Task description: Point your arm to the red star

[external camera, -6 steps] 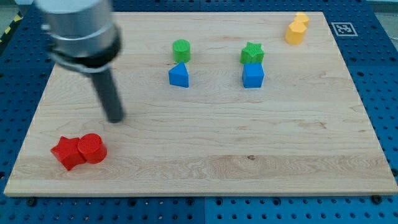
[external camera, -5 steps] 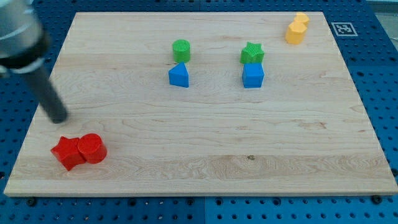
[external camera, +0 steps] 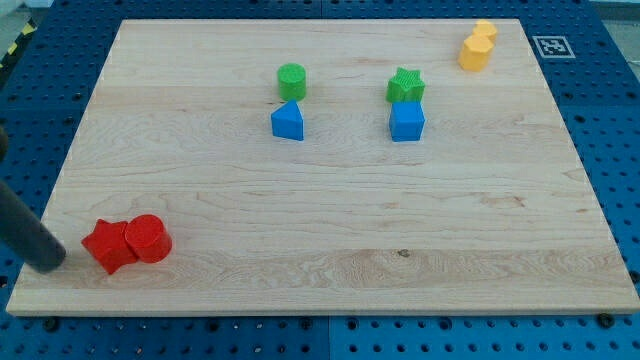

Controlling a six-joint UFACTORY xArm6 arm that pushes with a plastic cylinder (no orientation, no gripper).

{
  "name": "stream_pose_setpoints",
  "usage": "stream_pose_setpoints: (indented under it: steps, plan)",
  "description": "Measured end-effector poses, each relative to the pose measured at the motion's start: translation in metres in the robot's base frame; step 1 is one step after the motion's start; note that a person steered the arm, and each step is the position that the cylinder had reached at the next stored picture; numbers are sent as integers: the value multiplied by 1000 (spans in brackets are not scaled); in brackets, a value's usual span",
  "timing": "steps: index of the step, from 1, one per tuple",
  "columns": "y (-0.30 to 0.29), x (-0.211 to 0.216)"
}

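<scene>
The red star [external camera: 107,245] lies near the board's lower left corner, touching a red cylinder [external camera: 148,238] on its right. My tip [external camera: 47,263] rests on the board just left of the red star, a small gap apart from it. The dark rod rises from the tip toward the view's left edge.
A green cylinder [external camera: 292,80] sits above a blue triangular block [external camera: 288,121]. A green star [external camera: 406,85] sits above a blue cube [external camera: 407,121]. Two yellow blocks [external camera: 477,46] stand at the top right. The wooden board [external camera: 330,240] ends just below and left of the tip.
The rod has swept from the upper left of the board down and to the left. Its tip now sits beside the red star. No block has moved.
</scene>
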State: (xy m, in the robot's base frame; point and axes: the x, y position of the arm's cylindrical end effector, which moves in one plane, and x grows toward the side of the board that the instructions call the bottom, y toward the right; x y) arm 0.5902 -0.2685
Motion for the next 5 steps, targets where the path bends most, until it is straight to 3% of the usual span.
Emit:
stream_pose_setpoints:
  steps: [2,5]
  plan:
    - [1,4]
    - [35,-22]
